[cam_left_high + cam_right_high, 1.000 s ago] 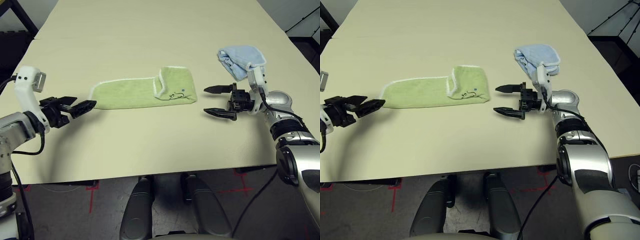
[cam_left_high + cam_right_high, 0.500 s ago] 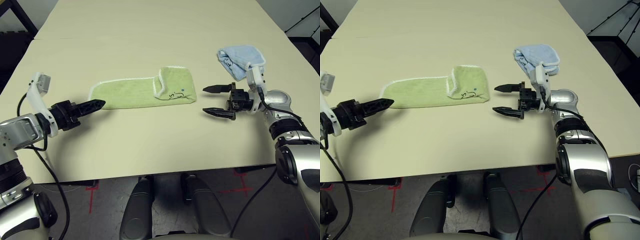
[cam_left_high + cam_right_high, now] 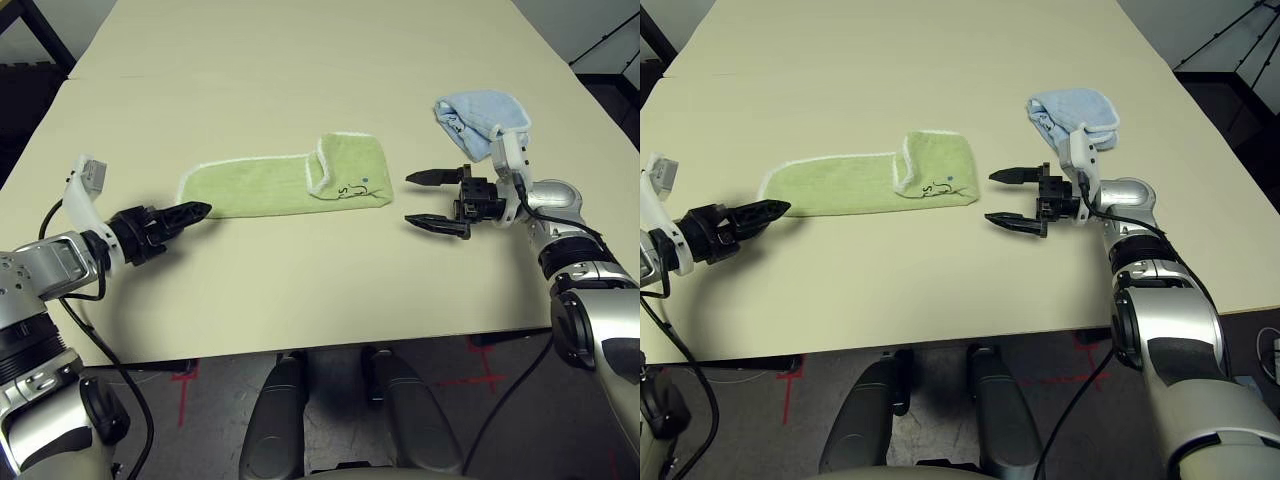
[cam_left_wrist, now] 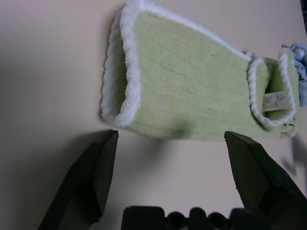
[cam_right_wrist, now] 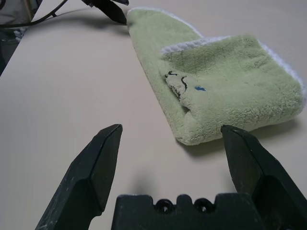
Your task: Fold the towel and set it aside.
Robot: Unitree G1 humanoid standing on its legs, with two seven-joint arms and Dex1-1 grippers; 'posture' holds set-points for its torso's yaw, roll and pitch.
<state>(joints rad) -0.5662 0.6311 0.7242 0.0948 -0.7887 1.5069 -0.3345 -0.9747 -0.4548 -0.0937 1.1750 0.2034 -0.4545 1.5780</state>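
Note:
The towel (image 3: 285, 185) is light green with a white stitched edge. It lies on the table as a long folded strip, with its right end turned over and a dark logo showing. My left gripper (image 3: 197, 210) sits just off the strip's left end and is open. In the left wrist view its fingers (image 4: 96, 163) stand wide apart, short of the towel (image 4: 192, 96). My right gripper (image 3: 412, 201) hovers open just right of the towel's folded right end (image 5: 225, 91), holding nothing.
A crumpled light blue cloth (image 3: 483, 118) lies behind my right wrist, near the table's right side. The cream table (image 3: 300, 280) stretches bare in front of and behind the towel. The table's front edge runs close below both arms.
My left gripper has swung right and turned, bringing its tips up to the towel's left end. The right arm and the towel have stayed put.

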